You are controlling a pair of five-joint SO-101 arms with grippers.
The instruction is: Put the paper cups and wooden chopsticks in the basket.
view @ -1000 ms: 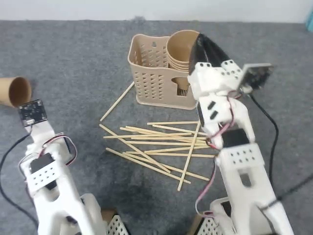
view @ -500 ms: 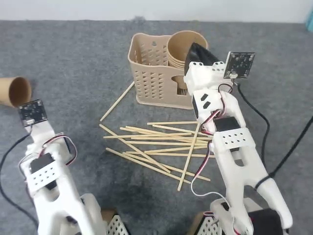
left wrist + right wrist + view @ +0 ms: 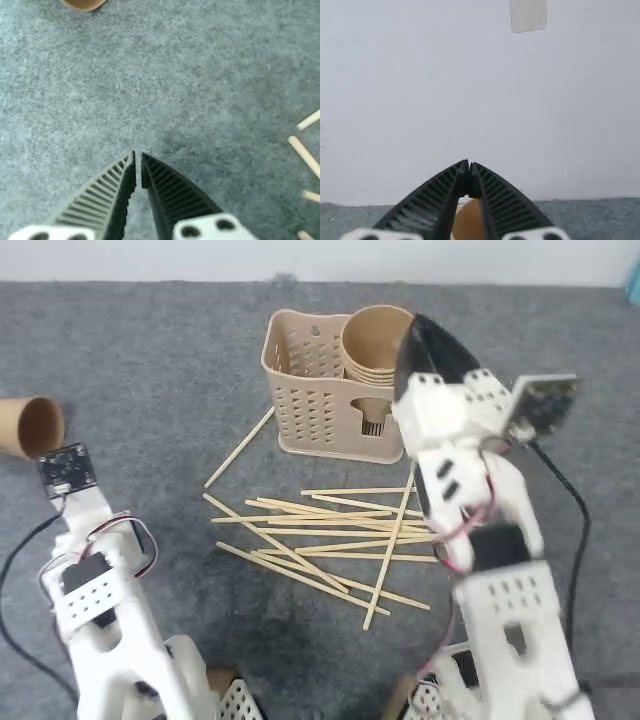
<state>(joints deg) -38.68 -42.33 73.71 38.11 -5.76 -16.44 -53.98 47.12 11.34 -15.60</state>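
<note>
The right gripper [image 3: 432,345] is shown closed and empty, just beside the stacked paper cups [image 3: 375,335] in the basket [image 3: 310,400]. The left gripper [image 3: 138,157] is closed on nothing, near a lone paper cup [image 3: 30,425] on its side. Between the arms, wooden chopsticks [image 3: 320,535] are scattered on the carpet [image 3: 150,360].

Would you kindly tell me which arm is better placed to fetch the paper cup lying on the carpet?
Left, probably: the left gripper hangs near that paper cup, while the right gripper is over by the basket, beyond the scattered chopsticks.
</note>
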